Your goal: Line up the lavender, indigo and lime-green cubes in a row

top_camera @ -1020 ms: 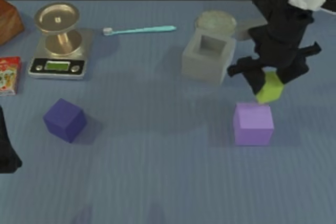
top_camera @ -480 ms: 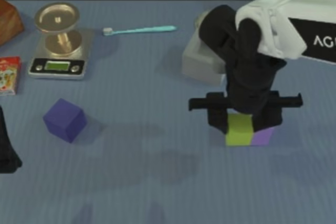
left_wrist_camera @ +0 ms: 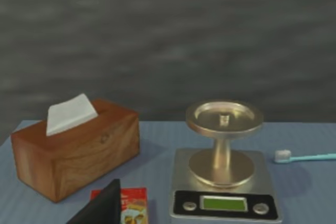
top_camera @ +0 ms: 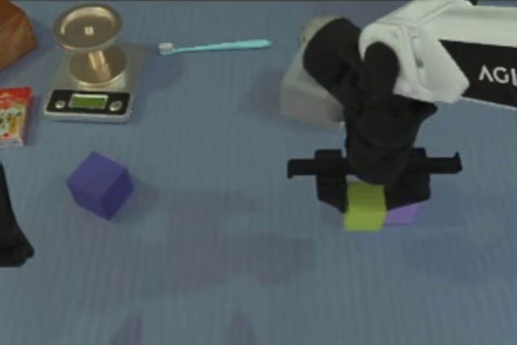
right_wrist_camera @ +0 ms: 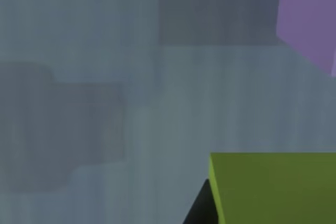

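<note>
My right gripper (top_camera: 363,199) is shut on the lime-green cube (top_camera: 363,209) and holds it above the table, in front of the lavender cube (top_camera: 402,215) and a little to its left. My right arm covers most of the lavender cube. The right wrist view shows the lime-green cube (right_wrist_camera: 273,190) with one dark finger (right_wrist_camera: 202,208) against it, and a corner of the lavender cube (right_wrist_camera: 307,19) farther off. The indigo cube (top_camera: 99,184) lies alone at the table's left, turned a little. My left arm (top_camera: 8,236) is parked at the left edge, its gripper open.
A grey hollow square block (top_camera: 300,96) stands behind my right arm, partly covered. At the back left are a kitchen scale (top_camera: 89,78), a teal toothbrush (top_camera: 218,45), a wooden tissue box (top_camera: 12,30) and a red card box (top_camera: 14,115).
My right gripper has carried the lime-green cube from behind the lavender cube forward and left, and is starting to lower it in front of the lavender cube. The indigo cube and my left arm have not moved.
</note>
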Controlling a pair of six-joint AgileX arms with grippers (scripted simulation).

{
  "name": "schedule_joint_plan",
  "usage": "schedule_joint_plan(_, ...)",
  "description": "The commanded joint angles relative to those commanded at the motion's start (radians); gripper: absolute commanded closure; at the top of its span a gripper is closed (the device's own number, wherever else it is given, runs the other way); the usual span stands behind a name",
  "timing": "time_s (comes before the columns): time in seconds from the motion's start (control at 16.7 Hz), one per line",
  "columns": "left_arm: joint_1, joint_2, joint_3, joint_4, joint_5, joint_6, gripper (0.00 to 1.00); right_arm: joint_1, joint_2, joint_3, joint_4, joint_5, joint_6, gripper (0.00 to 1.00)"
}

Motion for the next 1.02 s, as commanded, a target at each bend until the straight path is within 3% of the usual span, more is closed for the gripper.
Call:
schedule_joint_plan(0.3,0.000,0.000,0.000,0.000,0.000,0.000,0.00,0.004,0.069,-0.105,0.185,0.001,0.005,1.00)
schedule_joint_plan(0.6,0.000,0.000,0.000,0.000,0.000,0.000,0.00,0.006,0.083,-0.124,0.211,0.002,0.006,1.00)
schedule_joint_plan(1.02,0.000,0.000,0.000,0.000,0.000,0.000,0.00,0.006,0.083,-0.124,0.211,0.002,0.006,0.47)
